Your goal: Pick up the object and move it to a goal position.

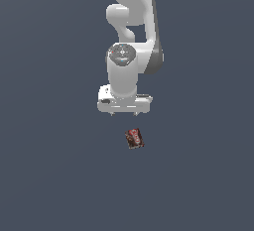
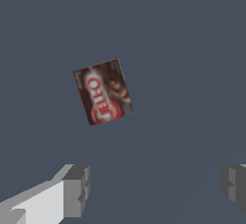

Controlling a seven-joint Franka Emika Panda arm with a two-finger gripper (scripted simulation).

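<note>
The object is a small flat dark brown box with a red-and-white label. It lies on the grey floor, a little turned. It also shows in the wrist view, whole and unobstructed. My white gripper points down and hangs apart from the box, touching nothing. In the wrist view the gripper is open and empty, with one grey fingertip and the other spread far wider than the box. The box lies off the gap between them.
The plain dark grey floor fills both views. The white arm rises behind the gripper. No goal marker shows.
</note>
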